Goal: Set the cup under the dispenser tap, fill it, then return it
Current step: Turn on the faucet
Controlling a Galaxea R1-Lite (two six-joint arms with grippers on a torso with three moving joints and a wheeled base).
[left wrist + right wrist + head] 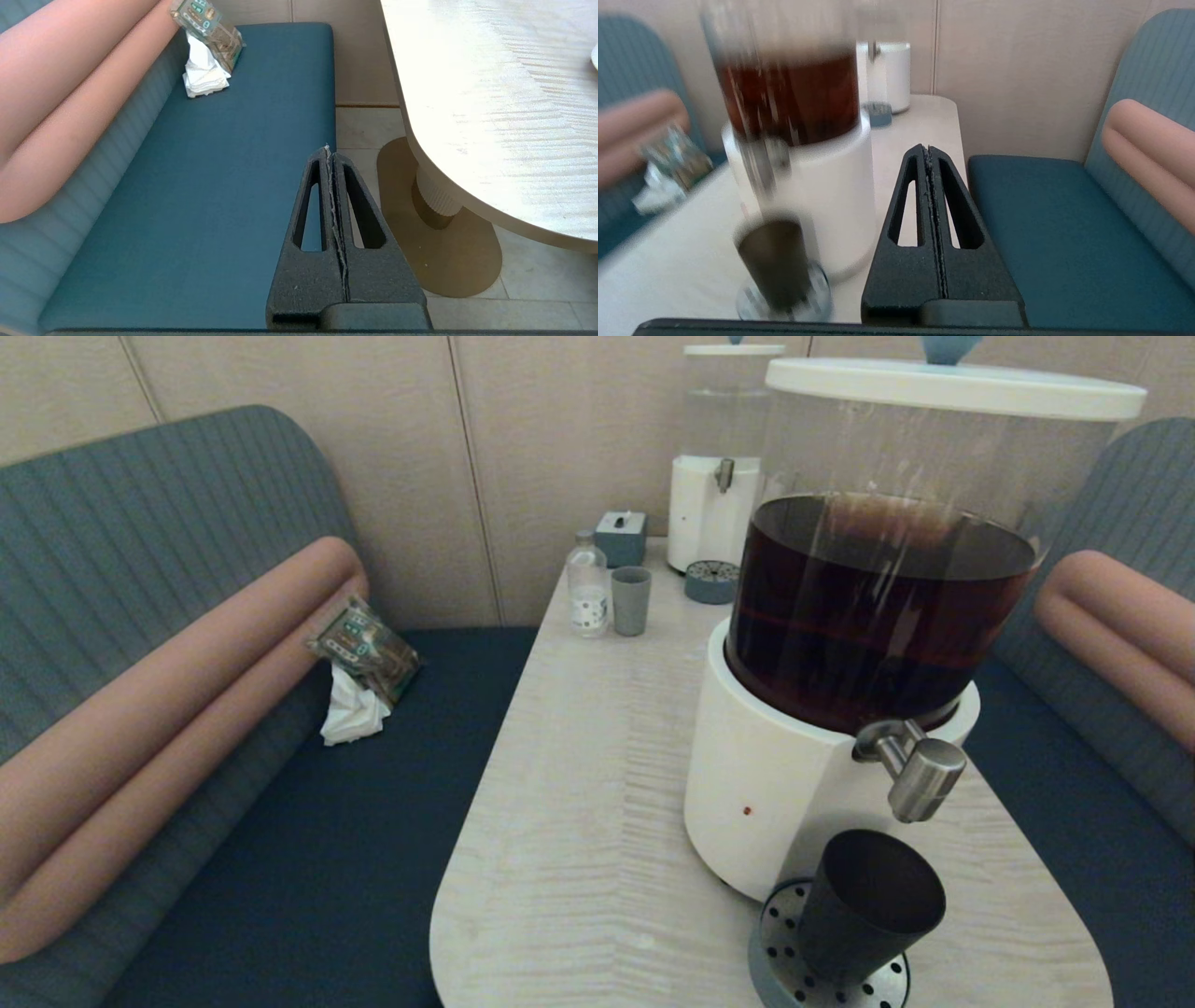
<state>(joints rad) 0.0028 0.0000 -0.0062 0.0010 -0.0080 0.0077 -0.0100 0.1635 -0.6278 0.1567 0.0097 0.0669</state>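
The matte black cup (868,919) stands upright on the round perforated drip tray (782,966), directly beneath the brushed-steel dispenser tap (920,775) of the big white-based dispenser (775,784) holding dark brown liquid. In the right wrist view the cup (775,263) sits in front of the dispenser (826,186). My right gripper (928,150) is shut and empty, hovering to the right of the dispenser near the table's right edge. My left gripper (328,149) is shut and empty, held over the bench seat left of the table. Neither arm shows in the head view.
At the table's far end stand a clear-liquid dispenser (714,513) with its own small drip tray (711,581), a grey-green tumbler (631,601), a small bottle (588,586) and a grey box (621,538). A snack packet (364,649) and a tissue (353,714) lie on the left bench.
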